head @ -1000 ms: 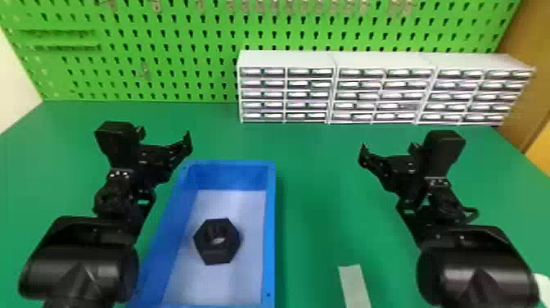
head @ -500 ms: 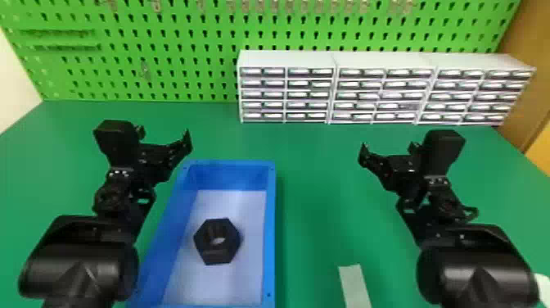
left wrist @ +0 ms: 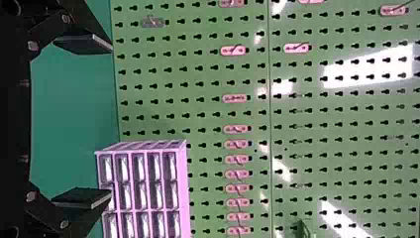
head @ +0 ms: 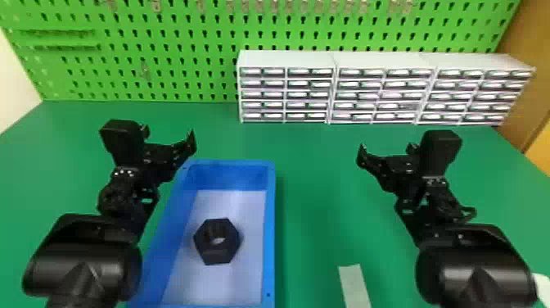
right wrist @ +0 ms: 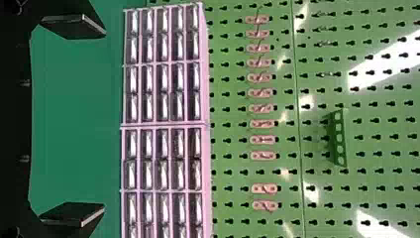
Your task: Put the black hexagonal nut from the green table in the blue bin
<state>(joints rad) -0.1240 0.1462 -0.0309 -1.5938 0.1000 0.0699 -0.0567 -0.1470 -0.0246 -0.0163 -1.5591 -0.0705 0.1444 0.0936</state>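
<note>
The black hexagonal nut [head: 217,241] lies flat on the pale floor of the blue bin [head: 271,229], around the bin's middle. Beyond the bin's left side, above the green table [head: 319,196], is my left gripper [head: 190,143], near the bin's back left corner. Its fingers stand wide apart in the left wrist view, where the left gripper [left wrist: 106,121] holds nothing. My right gripper [head: 362,155] is over the table well to the right of the bin. In the right wrist view the right gripper [right wrist: 101,121] is likewise open, with nothing between its fingers.
White drawer cabinets [head: 335,88] stand along the table's back edge, before a green pegboard [head: 163,57]. A pale strip [head: 354,286] lies on the table between the bin and the right arm. Something white [head: 542,282] shows at the right edge.
</note>
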